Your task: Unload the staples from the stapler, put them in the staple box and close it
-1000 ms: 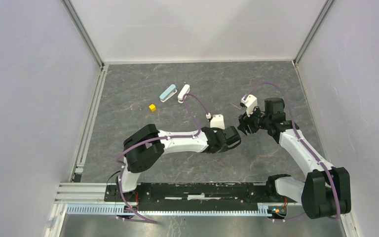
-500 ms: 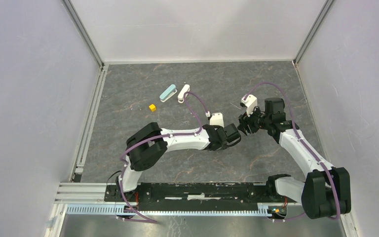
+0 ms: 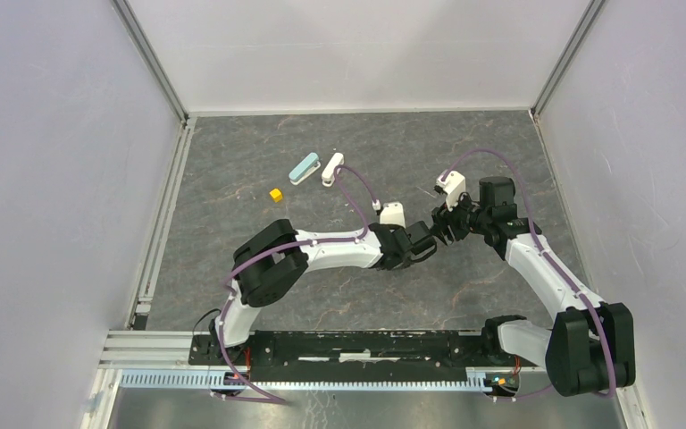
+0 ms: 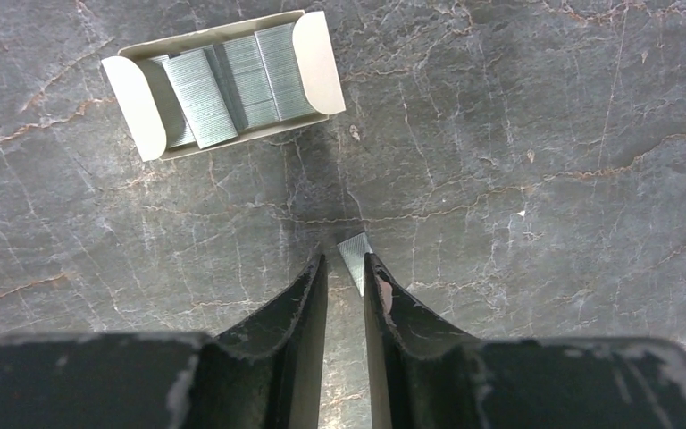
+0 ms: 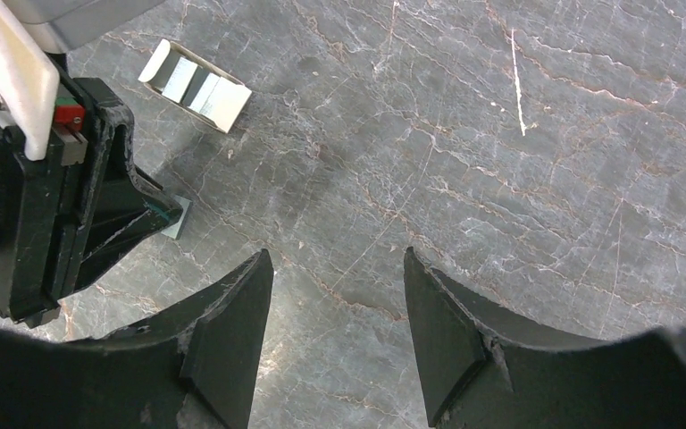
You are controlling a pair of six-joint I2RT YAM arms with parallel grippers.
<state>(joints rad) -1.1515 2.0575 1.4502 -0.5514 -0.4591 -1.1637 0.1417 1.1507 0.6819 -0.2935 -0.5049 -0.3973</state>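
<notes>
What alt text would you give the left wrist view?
The left tool, its dark fingers a narrow gap apart, points at a short strip of staples lying at its tip on the grey marbled table. An open cardboard box of staple strips sits beyond, upper left.

Place: probably robot lab cell | white panel walls (image 3: 357, 54) | aluminium rail (image 3: 143, 342)

Bare surface (image 5: 518, 206) lies open ahead of the right fingers (image 5: 232, 331). The left gripper (image 5: 168, 214) crowds their left side closely, with a staple box (image 5: 195, 85) beyond it.
</notes>
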